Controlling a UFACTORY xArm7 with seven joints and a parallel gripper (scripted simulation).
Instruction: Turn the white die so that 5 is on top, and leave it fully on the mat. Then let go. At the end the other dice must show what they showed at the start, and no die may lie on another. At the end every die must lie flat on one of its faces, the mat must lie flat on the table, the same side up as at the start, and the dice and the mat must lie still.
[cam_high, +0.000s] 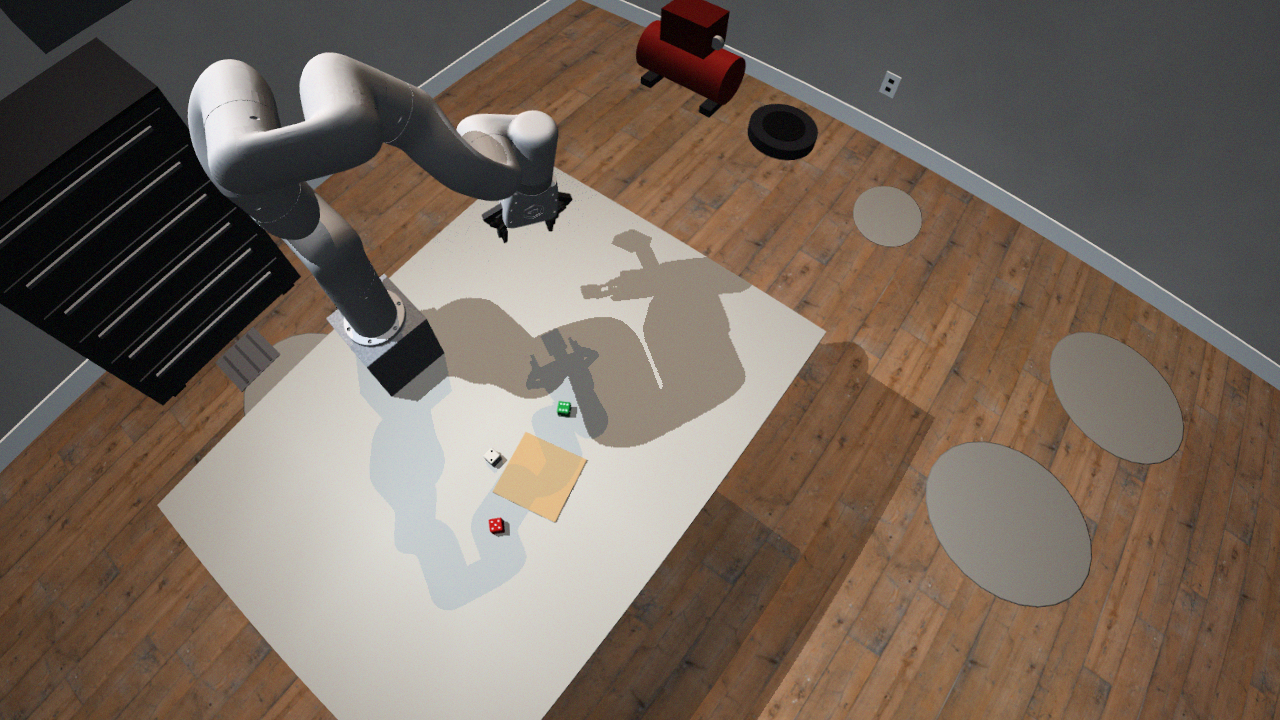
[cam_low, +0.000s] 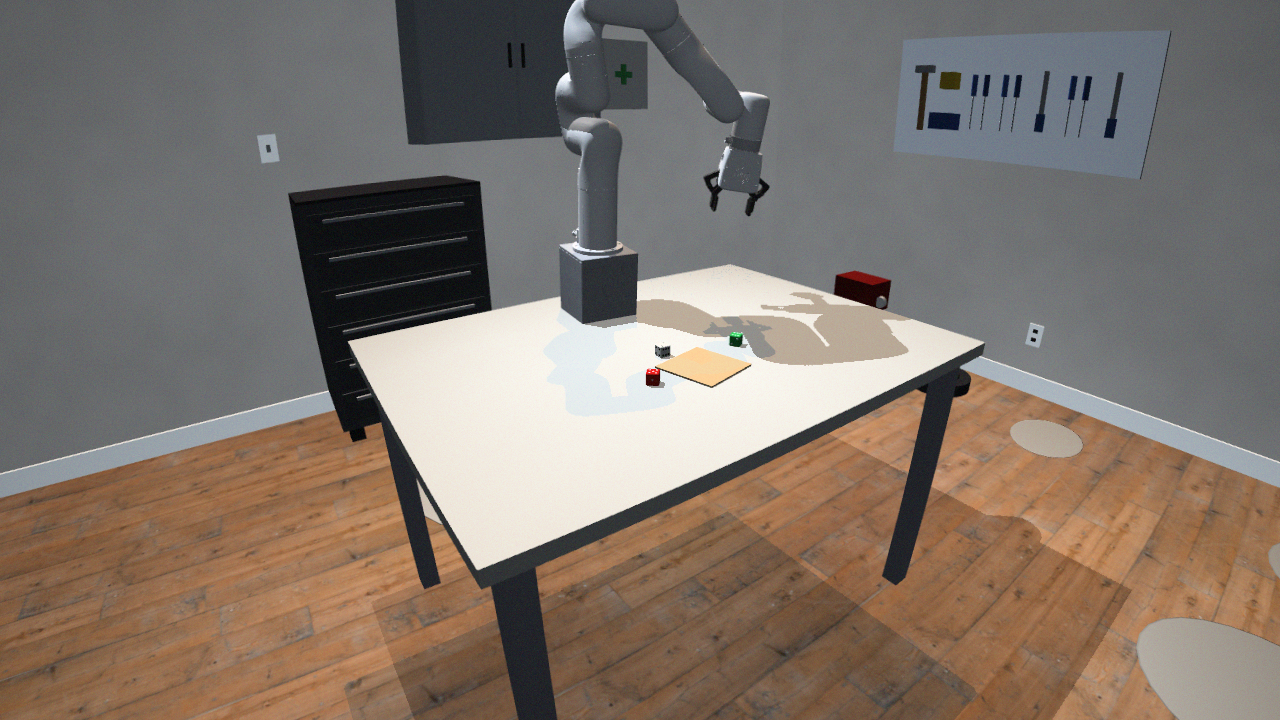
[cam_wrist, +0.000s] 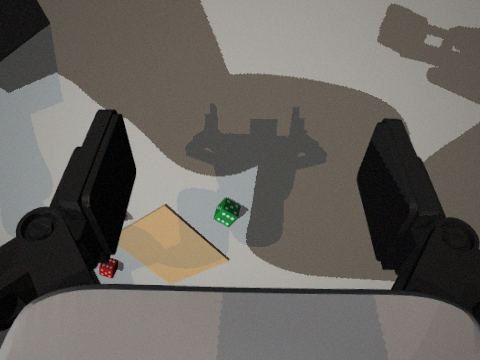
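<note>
The white die (cam_high: 493, 456) (cam_low: 662, 350) lies on the table just beside the orange mat (cam_high: 547, 483) (cam_low: 704, 367) (cam_wrist: 175, 245), off it. Its top shows only a few pips, too small to count surely. In the wrist view it is hidden behind the left finger. The green die (cam_high: 563, 408) (cam_low: 735, 339) (cam_wrist: 228, 212) stands off the mat with 6 on top. The red die (cam_high: 496, 525) (cam_low: 653, 377) (cam_wrist: 108, 268) lies off another side with 5 on top. The mat lies flat and bare. My gripper (cam_high: 527, 232) (cam_low: 732, 210) (cam_wrist: 248, 144) is open and empty, high above the table.
The arm's base block (cam_high: 393, 353) (cam_low: 597, 284) stands on the table (cam_high: 295, 555) (cam_low: 501, 465) behind the dice. Shadows of the arm fall across the table, the mat and around the green die. A black drawer cabinet (cam_high: 134, 232) (cam_low: 393, 268) stands behind the table.
</note>
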